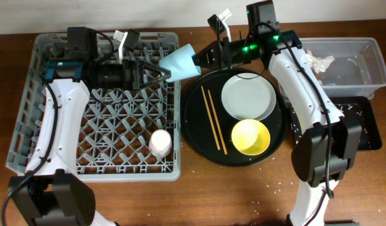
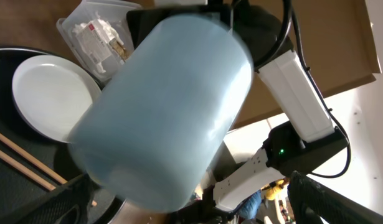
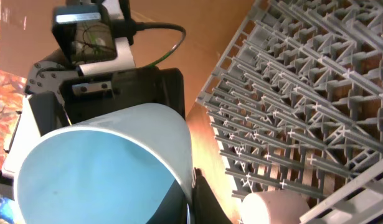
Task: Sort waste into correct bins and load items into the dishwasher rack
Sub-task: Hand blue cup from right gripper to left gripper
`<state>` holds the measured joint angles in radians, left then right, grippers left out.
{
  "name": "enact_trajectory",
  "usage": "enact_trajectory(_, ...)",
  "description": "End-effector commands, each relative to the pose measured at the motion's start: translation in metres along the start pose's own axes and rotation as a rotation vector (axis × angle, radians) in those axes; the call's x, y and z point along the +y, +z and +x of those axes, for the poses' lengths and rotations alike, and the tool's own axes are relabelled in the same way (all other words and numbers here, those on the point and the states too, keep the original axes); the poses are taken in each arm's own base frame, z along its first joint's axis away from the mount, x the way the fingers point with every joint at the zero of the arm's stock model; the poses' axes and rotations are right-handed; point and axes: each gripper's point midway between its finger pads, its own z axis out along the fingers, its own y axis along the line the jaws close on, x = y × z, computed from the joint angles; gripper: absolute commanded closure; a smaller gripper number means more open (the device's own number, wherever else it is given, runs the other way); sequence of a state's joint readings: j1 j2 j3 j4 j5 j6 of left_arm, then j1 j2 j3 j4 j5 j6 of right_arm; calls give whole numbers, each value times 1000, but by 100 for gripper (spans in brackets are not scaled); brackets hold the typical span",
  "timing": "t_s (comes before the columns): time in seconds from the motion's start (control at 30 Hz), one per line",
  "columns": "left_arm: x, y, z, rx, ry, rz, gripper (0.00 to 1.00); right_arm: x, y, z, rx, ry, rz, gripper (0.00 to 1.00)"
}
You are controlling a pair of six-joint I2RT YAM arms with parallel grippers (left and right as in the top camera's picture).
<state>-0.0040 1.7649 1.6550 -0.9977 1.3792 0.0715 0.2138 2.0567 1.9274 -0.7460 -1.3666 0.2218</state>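
Dishwasher rack (image 1: pixel 29 125), far left of the bench (image 1: pixel 243 194): one item loaded, the pink-white cup (image 1: pixel 160 142), which lay near the front right corner.

Left fingers (image 1: pixel 165 74): spread wide about the base of the light-blue cup (image 1: pixel 183 61), with no clamp evident.

Light-blue cup: hung in the air over the rack's right edge, not yet placed.

Right fingers (image 1: pixel 204 58): closed on the cup's rim (one finger showed at the lip in the wrist view).

Round black tray (image 1: pixel 196 135): chopsticks (image 1: pixel 213 119), white plate (image 1: pixel 247 96) and yellow bowl (image 1: pixel 250 137), all awaiting loading.

Clear tub (image 1: pixel 368 50): crumpled napkin (image 1: pixel 321 61) inside.

Black rectangular tray (image 1: pixel 365 125): pale crumbs only.

Judged: waste looked largely sorted; four of five items were outstanding.
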Motion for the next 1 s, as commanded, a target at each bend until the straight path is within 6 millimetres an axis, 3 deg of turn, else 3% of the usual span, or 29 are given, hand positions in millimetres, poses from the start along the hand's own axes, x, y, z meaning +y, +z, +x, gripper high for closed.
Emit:
enact_trajectory(0.0,14,5,-1,12,-2,6,1,21,7,0,27,17,-84,96)
enact_trajectory(0.2,17,6,-1,13,-14,17,1,16,-2,-10,-7,13,-56,96)
enact_trajectory(0.47,2,5,-5,1,5,104,1,-4,51,8,47,30,76,96)
enact_trajectory(0.67,2,5,-5,0,4,107,2,-14,68,10,48,18,149,96)
enact_trajectory(0.97,2,5,-5,1,4,106,30,-25,67,6,20,36,221,96)
